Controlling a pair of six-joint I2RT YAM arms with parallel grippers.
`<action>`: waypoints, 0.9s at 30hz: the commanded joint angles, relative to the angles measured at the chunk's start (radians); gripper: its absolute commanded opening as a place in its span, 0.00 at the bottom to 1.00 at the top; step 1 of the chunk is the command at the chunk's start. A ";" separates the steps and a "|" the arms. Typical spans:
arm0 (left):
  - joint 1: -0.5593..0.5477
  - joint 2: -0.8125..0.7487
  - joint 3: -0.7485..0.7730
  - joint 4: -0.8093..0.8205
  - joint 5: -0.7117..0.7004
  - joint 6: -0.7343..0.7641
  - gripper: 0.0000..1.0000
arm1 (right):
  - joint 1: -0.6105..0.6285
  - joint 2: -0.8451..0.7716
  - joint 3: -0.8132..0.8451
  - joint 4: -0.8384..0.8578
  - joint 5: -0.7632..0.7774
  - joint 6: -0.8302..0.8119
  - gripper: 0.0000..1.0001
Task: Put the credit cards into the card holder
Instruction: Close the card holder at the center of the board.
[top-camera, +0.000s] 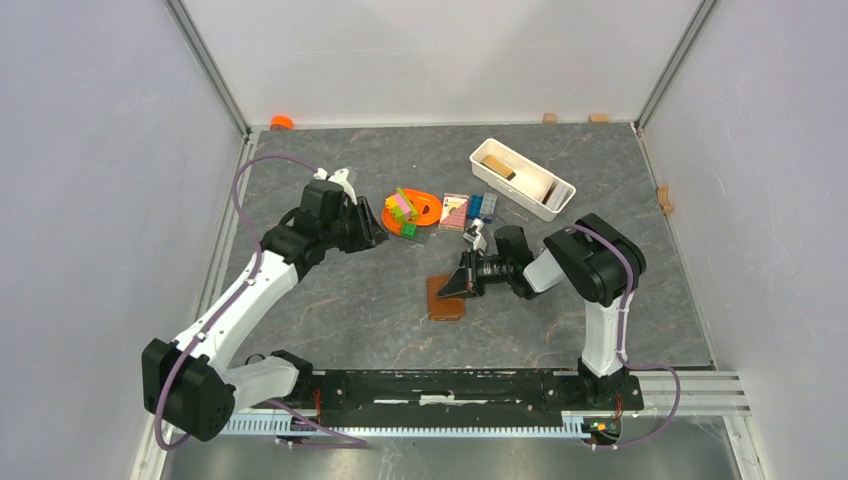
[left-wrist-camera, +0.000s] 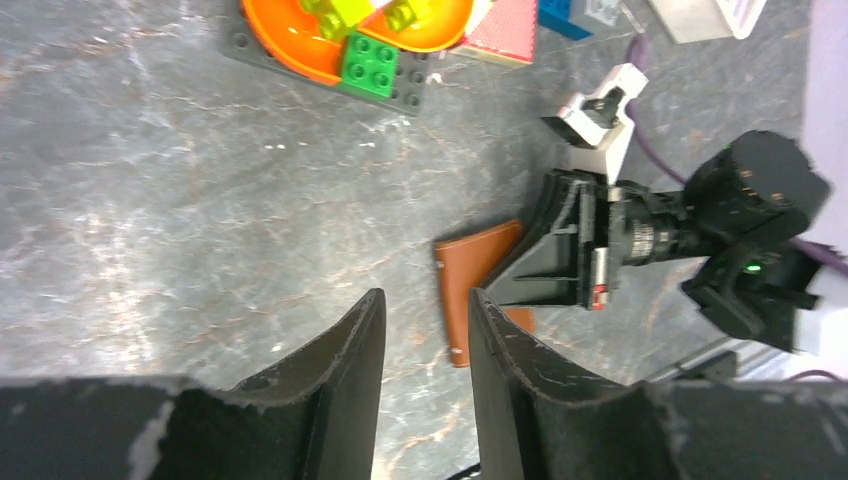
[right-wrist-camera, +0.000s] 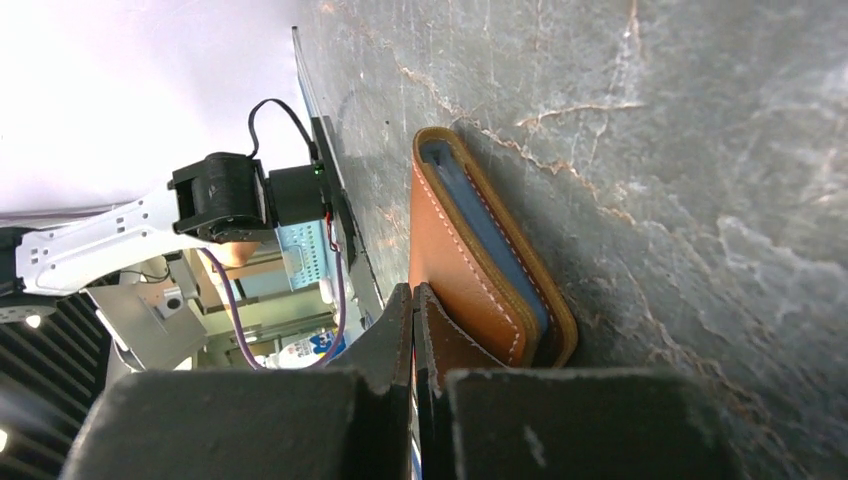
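The card holder (top-camera: 447, 308) is a brown leather wallet lying mid-table; it also shows in the left wrist view (left-wrist-camera: 472, 268). In the right wrist view the card holder (right-wrist-camera: 462, 250) is partly open, and a light blue credit card's edge (right-wrist-camera: 492, 232) shows inside its fold. My right gripper (top-camera: 452, 288) is low over the holder's middle. Its jaws (right-wrist-camera: 413, 295) are shut on a stitched leather flap of the holder. My left gripper (top-camera: 372, 238) hovers above the table, left of the holder. It is open (left-wrist-camera: 425, 300) with nothing between its fingers.
An orange dish with green and yellow bricks (top-camera: 415, 208) sits on a grey baseplate behind the holder. Beside it are a pink patterned block (top-camera: 454, 211) and blue bricks (top-camera: 483, 206). A white tray (top-camera: 560, 195) stands at the back right. An orange cap (top-camera: 281, 122) lies by the back wall.
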 joint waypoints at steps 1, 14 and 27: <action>0.040 0.002 0.040 -0.046 0.026 0.171 0.44 | -0.020 0.082 -0.048 -0.495 0.553 -0.255 0.00; 0.100 -0.095 -0.009 -0.058 -0.118 0.201 0.92 | 0.028 -0.437 0.067 -0.719 0.481 -0.594 0.14; 0.107 -0.285 -0.043 -0.114 -0.429 0.274 1.00 | -0.121 -0.817 0.165 -1.068 0.860 -0.857 0.62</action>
